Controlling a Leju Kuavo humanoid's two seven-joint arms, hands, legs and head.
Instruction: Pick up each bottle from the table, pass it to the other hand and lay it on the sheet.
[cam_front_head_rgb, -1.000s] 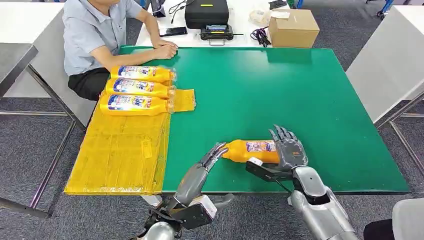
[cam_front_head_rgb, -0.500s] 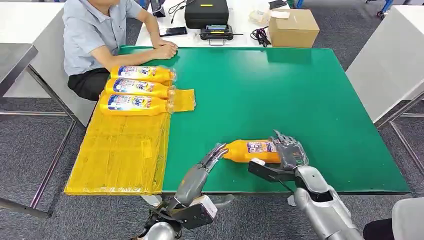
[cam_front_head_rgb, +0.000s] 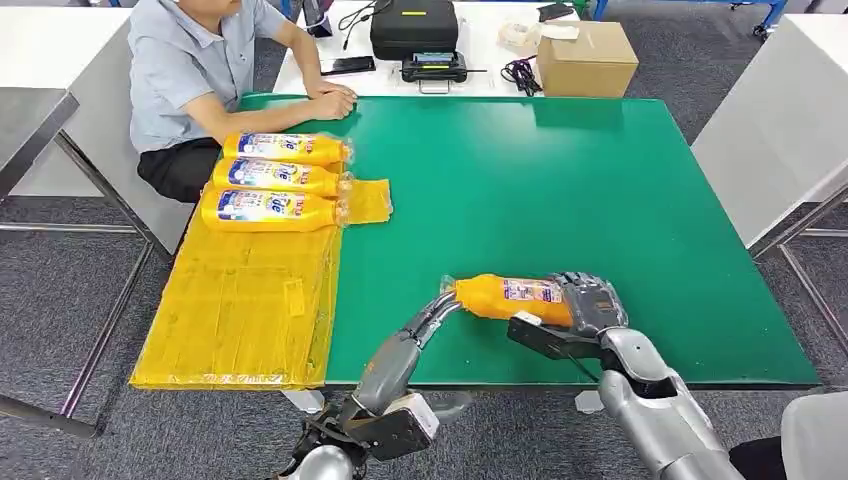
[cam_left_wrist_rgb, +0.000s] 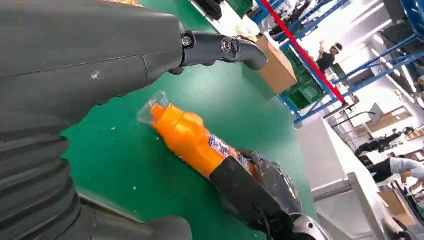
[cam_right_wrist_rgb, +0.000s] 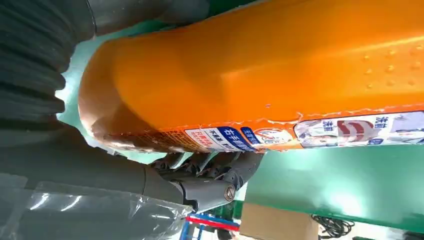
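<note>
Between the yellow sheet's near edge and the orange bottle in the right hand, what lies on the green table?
Bare green tabletop lies between the yellow plastic sheet and the orange bottle held by the right hand; the left hand reaches over it, per the head view.

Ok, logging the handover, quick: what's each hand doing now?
Left hand: open, fingers by the cap end of the orange plastic bottle.
Right hand: holding that bottle's base.

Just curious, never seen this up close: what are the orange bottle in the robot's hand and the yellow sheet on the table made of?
The orange bottle looks like glossy moulded plastic: it shines, with a printed label. The yellow sheet seems thin, shiny plastic film, wrinkled and creased; possibly bagging. The right hand grips the bottle.
</note>
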